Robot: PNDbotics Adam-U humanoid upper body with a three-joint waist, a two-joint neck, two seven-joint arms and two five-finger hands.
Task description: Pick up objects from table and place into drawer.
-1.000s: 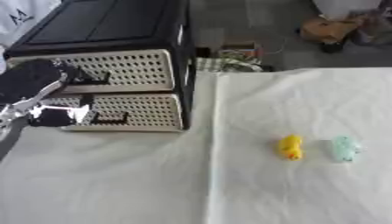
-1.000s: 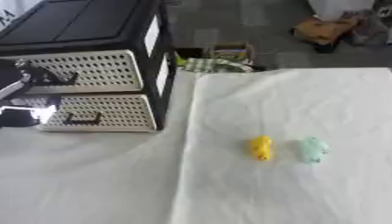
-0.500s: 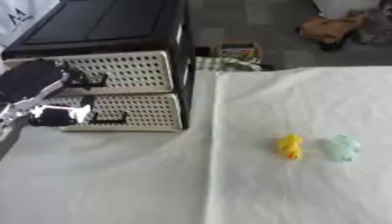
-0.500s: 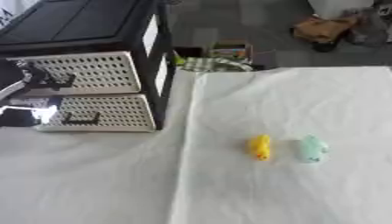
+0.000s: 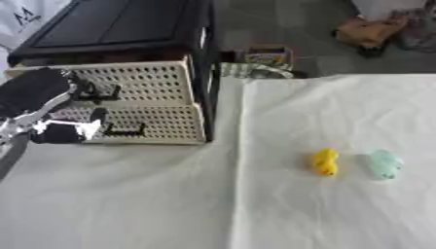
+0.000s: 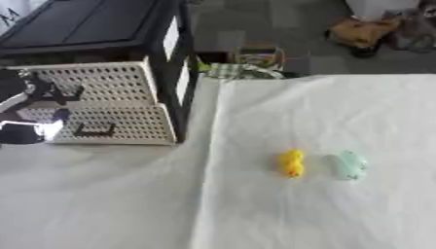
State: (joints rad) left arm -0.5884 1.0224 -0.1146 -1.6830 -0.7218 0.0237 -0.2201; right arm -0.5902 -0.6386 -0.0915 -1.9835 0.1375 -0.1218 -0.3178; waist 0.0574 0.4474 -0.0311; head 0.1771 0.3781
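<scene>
Left hand [image 5: 47,104] at the black two-drawer cabinet's [image 5: 145,34] perforated cream upper drawer [image 5: 128,85] — fingers' hold unclear — wide white-clothed worktop [image 5: 170,204] around.

The pictures were bright but blurry all over, and a white shine glared off the left hand [image 5: 61,130].

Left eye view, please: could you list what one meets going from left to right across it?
Left robot hand → drawer unit → yellow toy → pale green toy.
</scene>
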